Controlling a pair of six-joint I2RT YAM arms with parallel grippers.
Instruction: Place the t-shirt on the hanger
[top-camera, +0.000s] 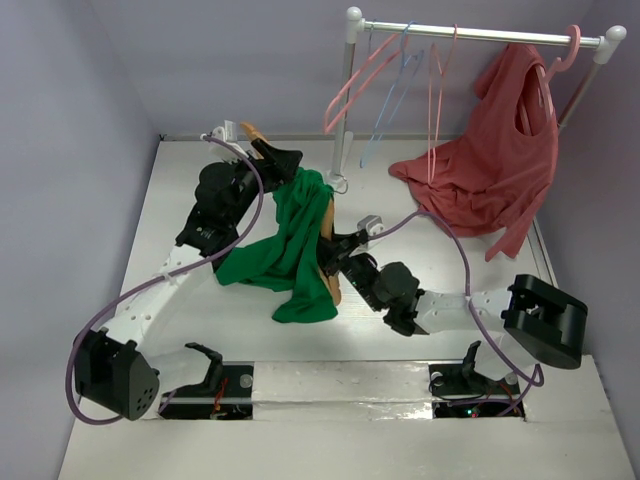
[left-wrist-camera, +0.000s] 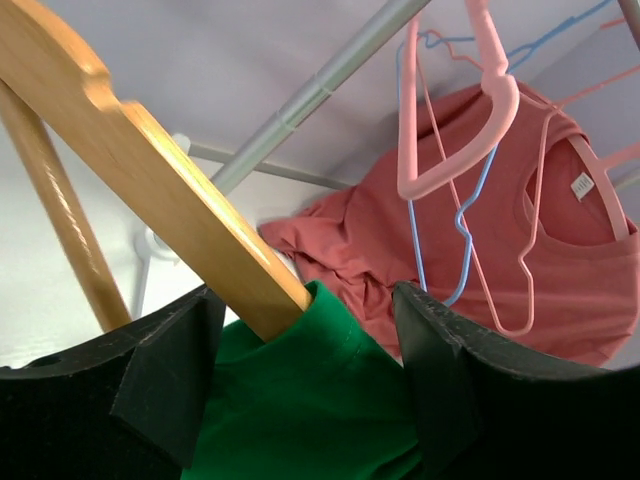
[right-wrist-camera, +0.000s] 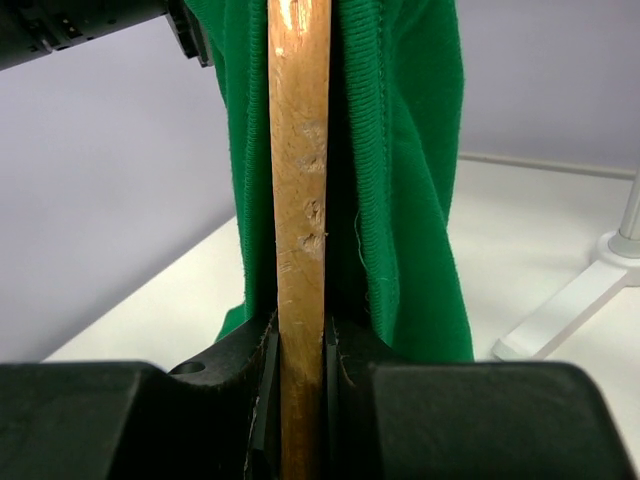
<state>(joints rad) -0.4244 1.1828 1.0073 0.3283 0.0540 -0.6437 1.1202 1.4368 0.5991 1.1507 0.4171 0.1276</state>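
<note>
The green t-shirt (top-camera: 285, 250) hangs draped over the tan wooden hanger (top-camera: 333, 283), which is held up off the table; one hanger tip (top-camera: 250, 130) sticks out at the top. My right gripper (top-camera: 335, 255) is shut on the hanger's wooden bar (right-wrist-camera: 298, 200), with green cloth (right-wrist-camera: 410, 150) beside it. My left gripper (top-camera: 283, 160) is at the top of the shirt. In the left wrist view its fingers (left-wrist-camera: 165, 370) stand wide apart around the green cloth (left-wrist-camera: 300, 400), where the hanger's shoulder (left-wrist-camera: 150, 170) pokes out of the cloth. The metal hook is visible in the top view.
A clothes rack (top-camera: 480, 35) with white posts stands at the back right, its foot (top-camera: 340, 180) close behind the shirt. Thin pink hangers (top-camera: 350, 85), a light-blue hanger (top-camera: 390, 90) and a salmon-red garment (top-camera: 490, 170) hang on it.
</note>
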